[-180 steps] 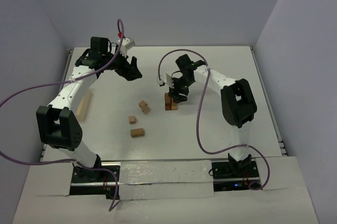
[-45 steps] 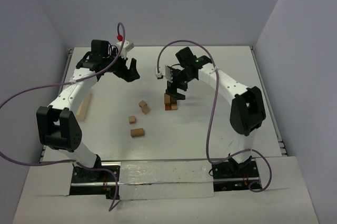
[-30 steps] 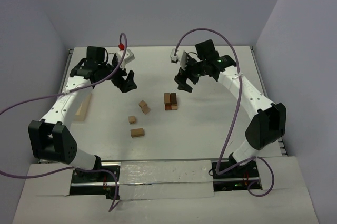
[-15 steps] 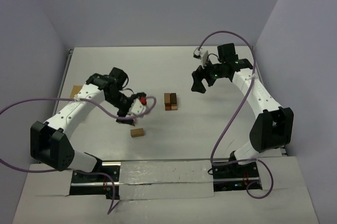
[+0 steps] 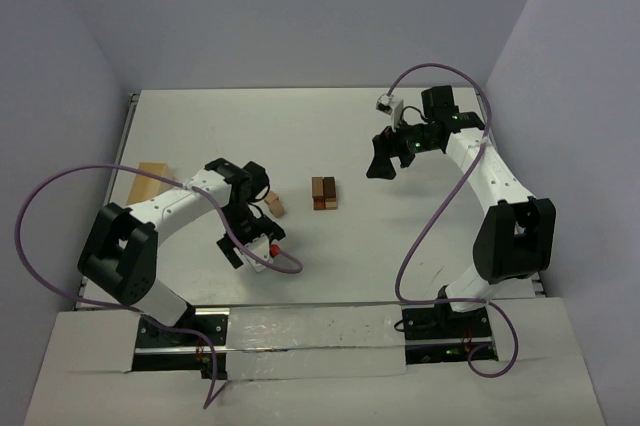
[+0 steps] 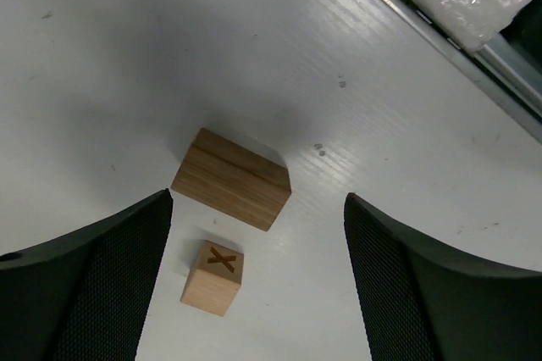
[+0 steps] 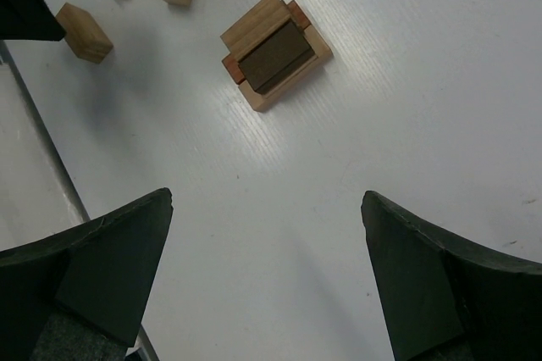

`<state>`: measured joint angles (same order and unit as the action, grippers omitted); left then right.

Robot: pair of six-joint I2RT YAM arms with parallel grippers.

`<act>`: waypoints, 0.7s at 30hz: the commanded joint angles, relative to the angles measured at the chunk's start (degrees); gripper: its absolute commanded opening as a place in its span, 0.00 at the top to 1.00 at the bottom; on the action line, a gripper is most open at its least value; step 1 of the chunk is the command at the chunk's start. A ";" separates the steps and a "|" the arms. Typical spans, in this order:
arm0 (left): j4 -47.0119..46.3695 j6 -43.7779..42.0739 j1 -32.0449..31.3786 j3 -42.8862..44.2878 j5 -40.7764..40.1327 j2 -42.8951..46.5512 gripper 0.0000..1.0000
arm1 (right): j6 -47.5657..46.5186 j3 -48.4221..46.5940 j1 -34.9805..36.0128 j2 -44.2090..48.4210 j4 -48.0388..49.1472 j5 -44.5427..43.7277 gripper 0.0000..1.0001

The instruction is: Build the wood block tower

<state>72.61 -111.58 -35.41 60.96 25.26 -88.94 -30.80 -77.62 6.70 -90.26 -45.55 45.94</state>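
Top view: L arm folded low over the near-left part of the table (image 5: 420, 246). The left gripper (image 5: 240, 247) points down by the near edge, and whether it's spread can't be told from here. One tan loose block (image 5: 276, 208) lies just beside its wrist. The tower (image 5: 323, 193) sits mid-table, low, apart from both arms. The right gripper (image 5: 380, 161) hangs above the table, to the R of the tower and well apart from it. A pale wooden plank (image 5: 148, 182) lies at the far-left edge.

L wrist view: fingers (image 6: 110, 285) spread wide, holding nothing. Between them, on the table, are a tan brick (image 6: 231, 179) lying flat and a small cube w/ X mark (image 6: 212, 277) just beside it, not touching.

R wrist view: fingers (image 7: 102, 268) spread wide, empty. Tower seen from above: dark brick (image 7: 273, 57) on top in the middle, tan bricks on either side, reddish-brown showing at the corners. Loose blocks are grouped at the top-left corner.
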 commanded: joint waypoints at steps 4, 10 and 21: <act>-5.12 -21.06 -1.53 0.83 -1.58 -2.22 0.10 | -1.79 0.08 -0.11 1.43 -1.41 4.32 0.00; -9.11 -22.99 -2.56 -0.40 -3.30 -2.96 0.09 | -2.47 0.41 -0.11 1.36 -2.13 5.61 0.00; -13.13 -28.36 -2.82 -4.37 -6.09 -2.29 0.09 | -2.83 0.78 -0.39 0.85 -2.61 6.35 0.00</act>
<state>61.34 -113.01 -37.82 57.50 19.16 -91.85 -32.88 -77.25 6.70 -90.26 -47.27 50.55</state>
